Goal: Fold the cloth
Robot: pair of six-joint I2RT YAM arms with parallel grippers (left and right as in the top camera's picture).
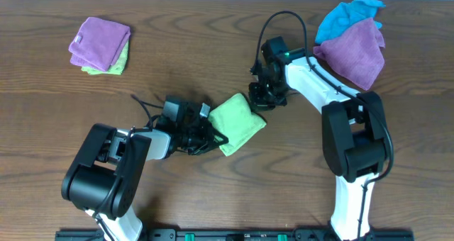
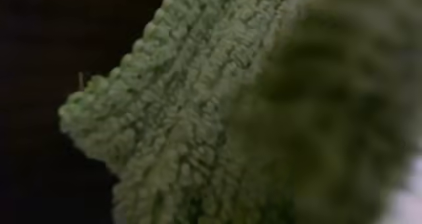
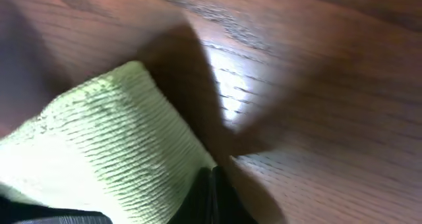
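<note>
The cloth, lime green and folded into a small, thick square, lies flat near the middle of the bench, turned so that its corners point toward the edges. The left gripper is at the side of the cloth that faces the near-left corner. In the left wrist view, blurred green pile fills nearly the whole picture and no fingers show, so I cannot tell whether they are apart or together. The right gripper sits at the cloth's far-right side. In the right wrist view, its dark fingers are pressed together with only a thin seam between them, right against the ribbed edge of the cloth. Whether any fabric is caught between them I cannot tell. Toward the far-left corner lies a folded purple cloth on top of a green one. Toward the far-right corner, a bright blue cloth lies crumpled, partly under another purple cloth.
</note>
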